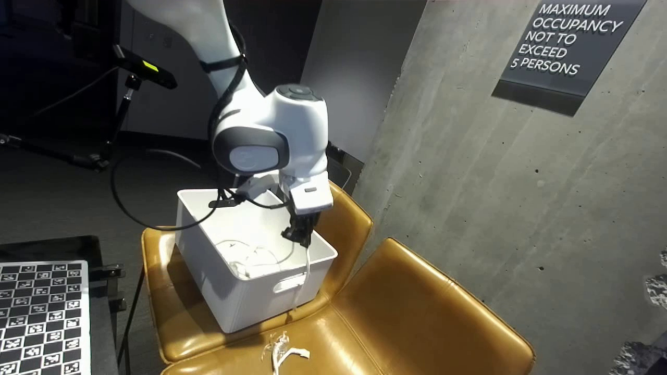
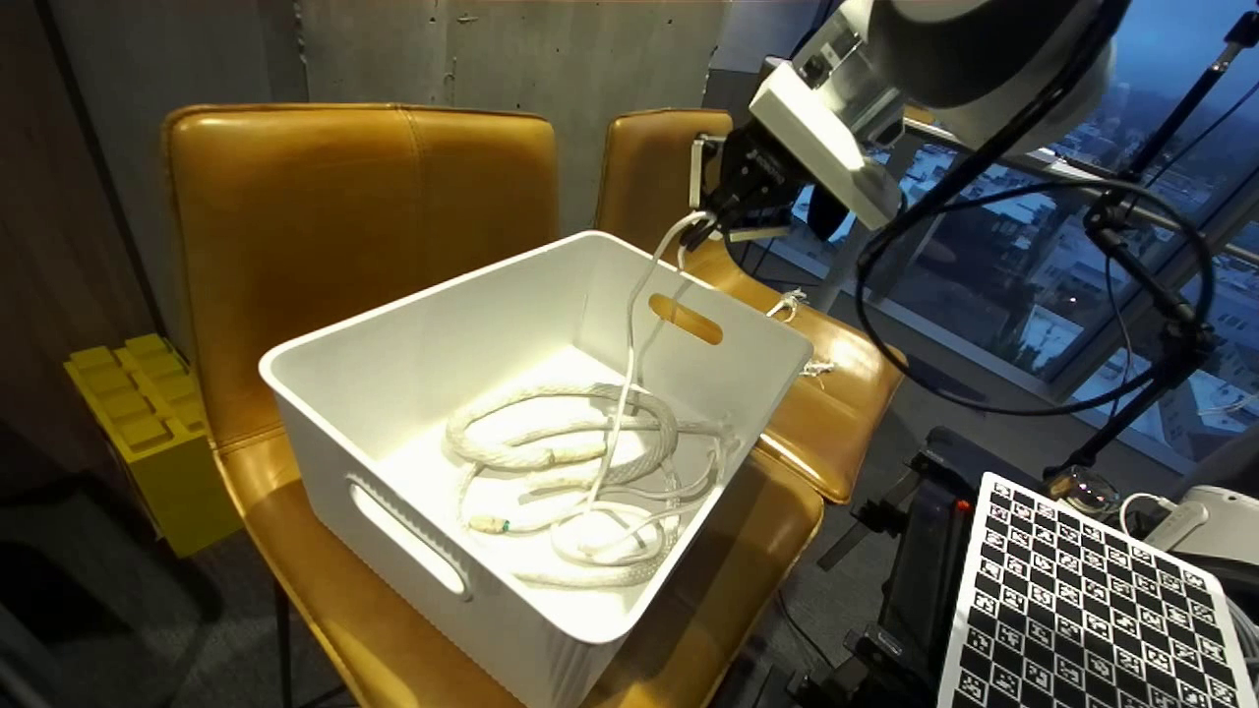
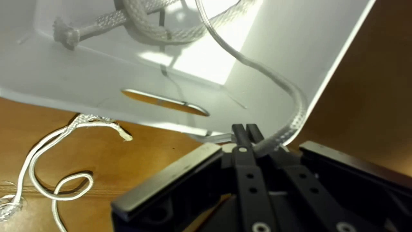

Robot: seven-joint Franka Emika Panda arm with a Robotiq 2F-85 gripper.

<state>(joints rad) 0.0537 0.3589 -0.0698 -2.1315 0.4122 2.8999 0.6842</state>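
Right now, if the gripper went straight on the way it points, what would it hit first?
Probably the white box: one slotted wall, near a corner, lies ahead of the gripper and the rope it holds in the wrist view. Depth is unclear, so it might pass inside the box instead.

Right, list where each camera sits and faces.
In an exterior view: off an end of the storage bin, facing the concrete wall; arm, tool show.
In an exterior view: off its opposite end, facing down inside, window beyond; arm, tool show.
Wrist view: mounted on the arm, facing into the bin; tool shows.
Both exterior views share the ChArUco board.
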